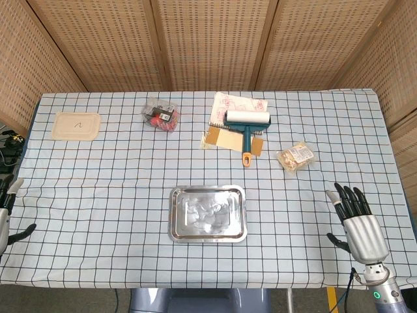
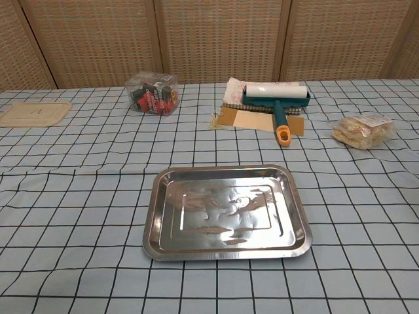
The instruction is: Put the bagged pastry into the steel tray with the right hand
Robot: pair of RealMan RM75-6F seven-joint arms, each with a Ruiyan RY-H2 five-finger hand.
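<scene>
The bagged pastry (image 1: 296,157) (image 2: 362,129), pale pieces in a clear bag, lies on the checked cloth to the right of centre. The steel tray (image 1: 177,229) (image 2: 159,230) sits in the middle near the front edge, with nothing in it. My right hand (image 1: 355,220) hovers at the front right corner with its fingers spread, holding nothing, well in front of the pastry. My left hand (image 1: 8,212) shows only partly at the far left edge, fingers apart and holding nothing. Neither hand appears in the chest view.
A teal lint roller (image 1: 247,126) (image 2: 277,100) rests on notebooks and brown card at the back centre. A clear box of red items (image 1: 161,115) (image 2: 152,93) stands back left of centre. A beige lid (image 1: 76,125) (image 2: 34,112) lies far left. Woven screens close off the back.
</scene>
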